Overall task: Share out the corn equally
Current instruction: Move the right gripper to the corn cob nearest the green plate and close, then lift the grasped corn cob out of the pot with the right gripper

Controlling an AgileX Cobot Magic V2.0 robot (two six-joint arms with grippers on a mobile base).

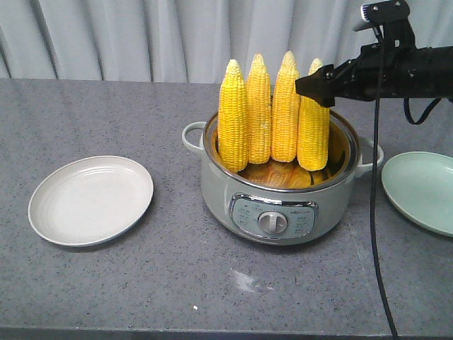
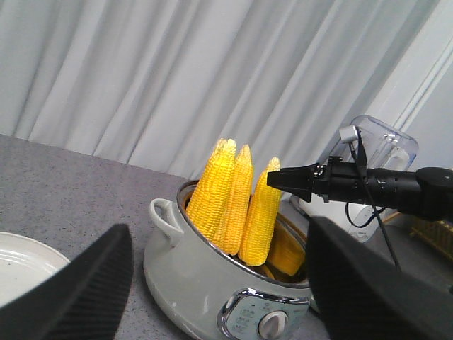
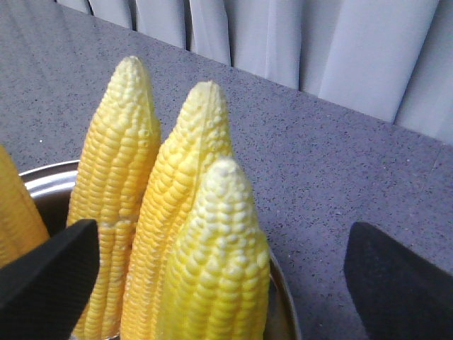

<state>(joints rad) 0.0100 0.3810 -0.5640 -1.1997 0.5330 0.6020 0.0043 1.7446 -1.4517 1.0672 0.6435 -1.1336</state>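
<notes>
The green plate (image 1: 421, 190) is cut off by the right edge.

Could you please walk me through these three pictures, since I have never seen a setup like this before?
This is a two-armed robot at a grey table. The front picture faces the table; the other two come from cameras on each wrist. Four corn cobs stand upright in a pale green cooker, with a white plate on one side and a green plate on the other. The right gripper reaches in at the nearest cob's tip, jaws open, holding nothing. The left gripper is also open and empty.
</notes>
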